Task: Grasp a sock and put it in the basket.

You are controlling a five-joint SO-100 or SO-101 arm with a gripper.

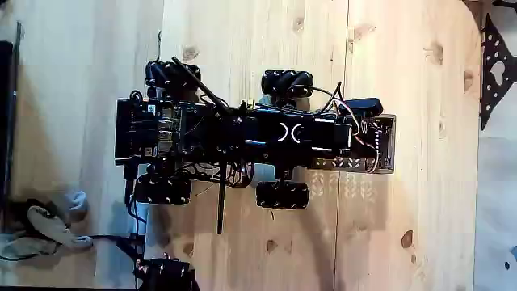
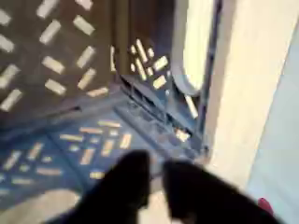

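While the arm reaches over the basket (image 1: 380, 158) in the fixed view, the wheeled robot base (image 1: 210, 137) sits on the wooden table top. In the wrist view the gripper (image 2: 157, 177) hangs inside the basket (image 2: 75, 84), above its latticed floor; fingers slightly apart, nothing visible between them. The sock cannot be made out. A bundle of grey-white socks (image 1: 48, 222) lies at lower left, well apart.
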